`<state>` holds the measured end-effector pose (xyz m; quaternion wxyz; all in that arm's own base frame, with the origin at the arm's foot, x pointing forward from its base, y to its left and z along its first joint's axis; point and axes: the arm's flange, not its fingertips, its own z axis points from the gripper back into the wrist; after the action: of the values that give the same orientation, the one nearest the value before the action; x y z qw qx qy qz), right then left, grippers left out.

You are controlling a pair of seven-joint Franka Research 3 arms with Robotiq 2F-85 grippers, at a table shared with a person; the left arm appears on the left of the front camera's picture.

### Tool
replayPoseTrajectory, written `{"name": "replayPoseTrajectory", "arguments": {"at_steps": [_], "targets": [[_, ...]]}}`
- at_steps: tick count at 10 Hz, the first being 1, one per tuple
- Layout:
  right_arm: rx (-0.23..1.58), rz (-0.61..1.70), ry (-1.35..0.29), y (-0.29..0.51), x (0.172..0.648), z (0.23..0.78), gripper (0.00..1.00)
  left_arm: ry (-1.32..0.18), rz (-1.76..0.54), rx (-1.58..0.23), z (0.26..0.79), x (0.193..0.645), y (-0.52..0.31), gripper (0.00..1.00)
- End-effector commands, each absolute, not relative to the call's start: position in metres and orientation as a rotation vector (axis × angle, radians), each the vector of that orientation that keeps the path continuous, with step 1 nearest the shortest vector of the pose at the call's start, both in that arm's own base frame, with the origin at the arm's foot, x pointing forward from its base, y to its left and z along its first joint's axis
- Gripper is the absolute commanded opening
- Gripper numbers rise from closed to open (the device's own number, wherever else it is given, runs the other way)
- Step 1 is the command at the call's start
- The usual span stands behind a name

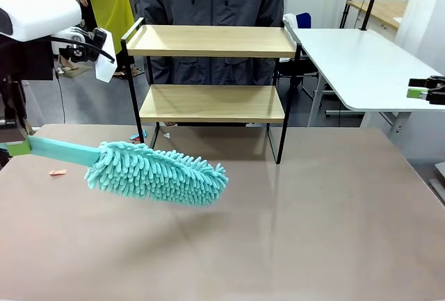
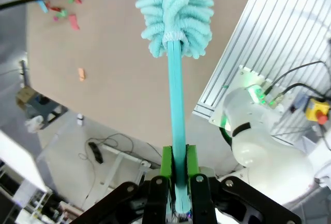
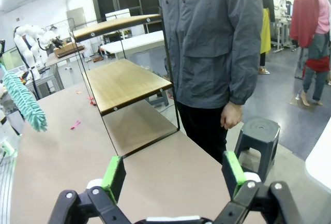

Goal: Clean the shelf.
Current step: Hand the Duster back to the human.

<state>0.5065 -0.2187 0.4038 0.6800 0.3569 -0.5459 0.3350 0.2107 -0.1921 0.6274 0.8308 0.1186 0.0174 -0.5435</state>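
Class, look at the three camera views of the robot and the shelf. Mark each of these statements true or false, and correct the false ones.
1. The left gripper is shut on the handle of the teal duster. True.
2. The duster's head is resting on the top board of the shelf. False: it hangs over the brown table, in front of the shelf and apart from it.
3. The right gripper is open and holds nothing. True.
4. Both boards of the shelf are stacked with boxes. False: both boards look bare.
5. A person stands at the far side, behind the shelf. True.
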Motion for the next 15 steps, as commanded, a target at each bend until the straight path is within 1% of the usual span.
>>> {"name": "replayPoseTrajectory", "arguments": {"at_steps": [1, 3, 4, 5, 6, 9, 11, 12, 13, 14, 15], "targets": [[0.890, 0.779, -1.236, -0.204, 0.490, 0.446, 1.00, -0.006, -1.202, 0.204, 0.637, 0.210, -0.177, 0.13], [1.024, 0.817, -1.221, -0.169, 0.464, 0.482, 1.00, -0.078, -1.277, 0.059, 0.621, 0.225, -0.181, 0.13], [1.095, 0.840, -1.177, -0.146, 0.450, 0.486, 1.00, -0.115, -1.280, -0.003, 0.607, 0.232, -0.182, 0.13], [1.141, 0.857, -1.150, -0.123, 0.439, 0.486, 1.00, -0.163, -1.284, -0.073, 0.597, 0.241, -0.183, 0.13], [1.167, 0.861, -1.144, -0.103, 0.435, 0.484, 1.00, -0.212, -1.280, -0.093, 0.591, 0.246, -0.186, 0.13], [1.249, 0.901, -1.055, -0.045, 0.425, 0.461, 1.00, -0.366, -1.384, -0.169, 0.570, 0.253, -0.201, 0.13], [1.238, 0.932, -1.039, -0.029, 0.429, 0.439, 1.00, -0.390, -1.392, -0.211, 0.560, 0.259, -0.205, 0.13], [1.265, 0.934, -1.044, -0.037, 0.431, 0.436, 1.00, -0.361, -1.402, -0.208, 0.558, 0.260, -0.205, 0.13], [1.269, 0.921, -1.028, -0.028, 0.425, 0.442, 1.00, -0.323, -1.403, -0.184, 0.558, 0.258, -0.197, 0.13], [1.269, 0.921, -1.028, -0.028, 0.425, 0.442, 1.00, -0.361, -1.375, -0.164, 0.562, 0.257, -0.211, 0.13], [1.269, 0.921, -1.028, -0.028, 0.425, 0.442, 1.00, -0.361, -1.375, -0.164, 0.562, 0.257, -0.211, 0.13]]}}
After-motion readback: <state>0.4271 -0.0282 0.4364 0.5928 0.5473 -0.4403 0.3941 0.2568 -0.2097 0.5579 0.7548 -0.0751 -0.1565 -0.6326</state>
